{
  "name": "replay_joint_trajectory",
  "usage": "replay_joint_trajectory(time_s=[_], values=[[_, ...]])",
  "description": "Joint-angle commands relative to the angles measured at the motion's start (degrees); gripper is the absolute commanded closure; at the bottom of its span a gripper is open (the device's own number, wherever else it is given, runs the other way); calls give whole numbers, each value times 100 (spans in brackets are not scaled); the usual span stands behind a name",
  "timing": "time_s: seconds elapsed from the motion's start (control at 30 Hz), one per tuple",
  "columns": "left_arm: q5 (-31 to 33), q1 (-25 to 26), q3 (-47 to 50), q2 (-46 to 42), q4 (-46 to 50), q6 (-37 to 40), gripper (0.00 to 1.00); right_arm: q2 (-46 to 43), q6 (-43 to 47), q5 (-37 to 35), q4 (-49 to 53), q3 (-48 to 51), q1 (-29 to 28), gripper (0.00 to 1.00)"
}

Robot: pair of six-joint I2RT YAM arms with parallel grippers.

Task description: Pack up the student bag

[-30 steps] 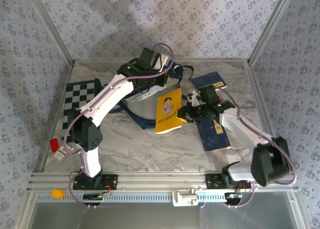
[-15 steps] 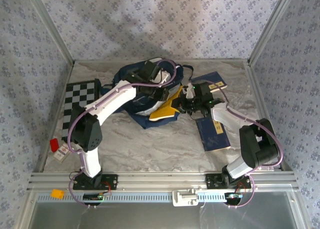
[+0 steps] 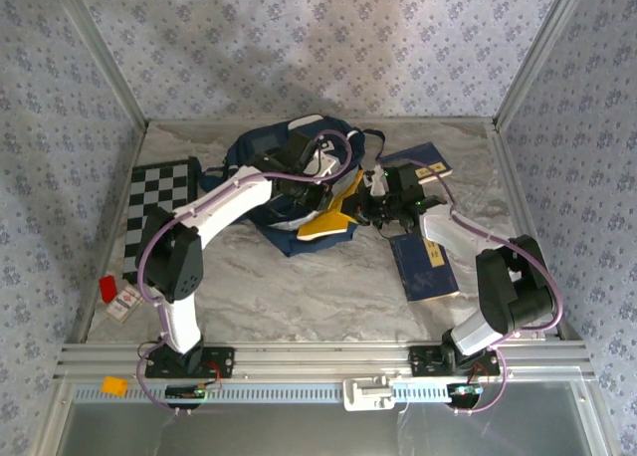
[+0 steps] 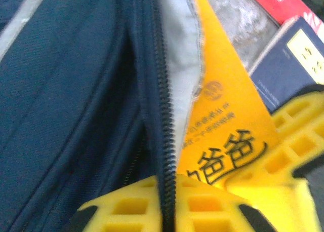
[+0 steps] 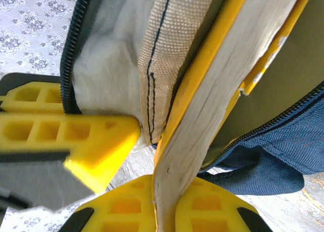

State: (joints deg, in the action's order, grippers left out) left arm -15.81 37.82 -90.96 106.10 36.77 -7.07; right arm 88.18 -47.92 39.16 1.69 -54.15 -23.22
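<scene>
The right gripper (image 5: 163,207) is clamped on the edge of the yellow book (image 5: 212,85). The book's far end now sits in the mouth of the student bag (image 3: 249,149) just ahead of the fingers, whereas a second ago it was held cover-up over the open bag. Right beside it, the left gripper (image 4: 167,199) pinches the bag's zipper edge; the bag lies flatter than a second ago, and a blue book (image 3: 426,267) lies behind the right gripper.

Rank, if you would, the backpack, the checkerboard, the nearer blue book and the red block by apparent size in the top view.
Largest to smallest:
1. backpack
2. checkerboard
3. blue book
4. red block
</scene>
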Motion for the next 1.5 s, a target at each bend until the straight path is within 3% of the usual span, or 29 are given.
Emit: replay_joint_trajectory(time_s=[0.0, 0.27, 0.53, 0.67, 0.73, 0.83, 0.93, 1.07, 1.13, 1.27, 1.37, 1.47], values=[[296, -50, -508, -286, -76, 99, 100, -39, 388, 50, -327, -75, 3, 100], [999, -39, -1440, -713, 93, 314, 100, 605, 336, 27, -795, -464, -322, 100], [922, -30, -1452, -1031, -23, 428, 100, 1814, 212, 213, -1831, -1232, -279, 100], [765, -33, -1585, -995, 146, 404, 100, 2300, 383, 77, -1780, -1755, -314, 100], [756, -21, -1565, -1002, 129, 413, 100, 2513, 652, -214, -1282, -2073, -301, 99], [777, -24, -1583, -1004, 181, 416, 100, 2704, 803, -412, -753, -2268, -239, 84], [853, -25, -1450, -1030, 125, 425, 100, 2486, 1094, -847, -374, -2141, -277, 61], [871, -21, -1416, -988, 97, 443, 100, 1738, 1237, -1619, -223, -1481, -392, 44], [889, -21, -1413, -969, 94, 461, 100, 1374, 1411, -1956, 48, -1093, -496, 41], [897, -21, -1319, -960, 75, 465, 100, 1029, 1423, -2261, 533, -728, -787, 43], [874, -23, -1187, -987, -46, 374, 100, 972, 1465, -2371, 558, -586, -1179, 51], [821, 13, -1161, -980, -79, 347, 100, 1199, 1312, -2396, 462, -553, -1435, 66]])
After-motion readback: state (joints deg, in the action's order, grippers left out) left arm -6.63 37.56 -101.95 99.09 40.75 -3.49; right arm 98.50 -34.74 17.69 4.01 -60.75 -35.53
